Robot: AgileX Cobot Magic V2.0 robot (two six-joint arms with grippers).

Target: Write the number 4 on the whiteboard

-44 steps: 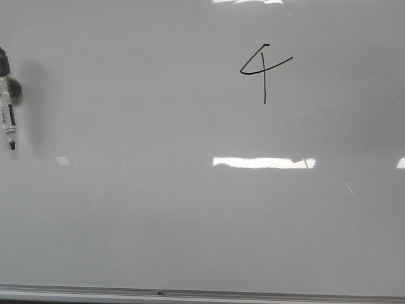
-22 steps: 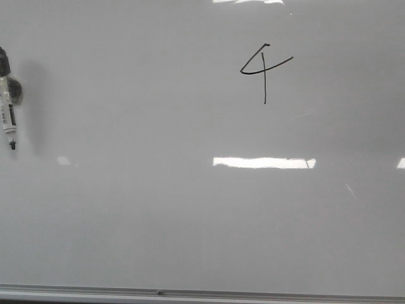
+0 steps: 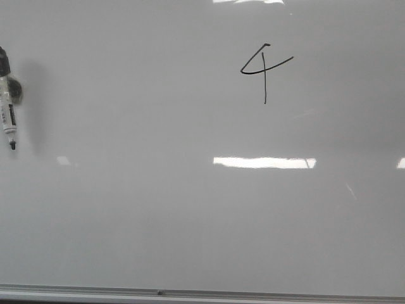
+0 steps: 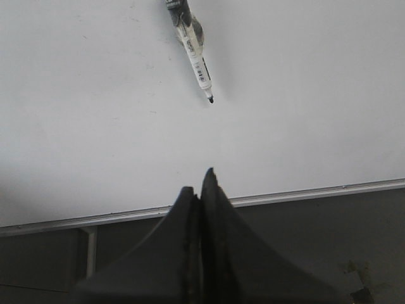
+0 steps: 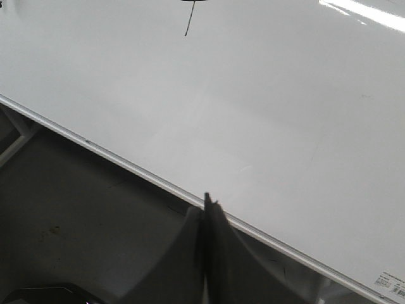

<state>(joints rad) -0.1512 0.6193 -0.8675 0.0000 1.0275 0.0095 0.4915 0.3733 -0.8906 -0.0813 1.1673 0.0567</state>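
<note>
A thin black open-top number 4 (image 3: pixel 264 68) is drawn on the upper right of the whiteboard (image 3: pixel 190 209). Only its stem's end (image 5: pixel 188 24) shows in the right wrist view. A white marker with a black tip (image 3: pixel 7 114) lies on the board at the far left edge, uncapped, tip toward the near side; the left wrist view also shows the marker (image 4: pixel 192 44). My left gripper (image 4: pixel 201 183) is shut and empty, back over the board's silver frame (image 4: pixel 285 193). My right gripper (image 5: pixel 207 206) is shut and empty at the frame (image 5: pixel 126 164).
Bright light reflections (image 3: pixel 264 163) lie across the board's middle. Dark floor or table (image 5: pixel 76 221) shows below the frame in both wrist views. A small label (image 5: pixel 392 286) sits at the board's corner.
</note>
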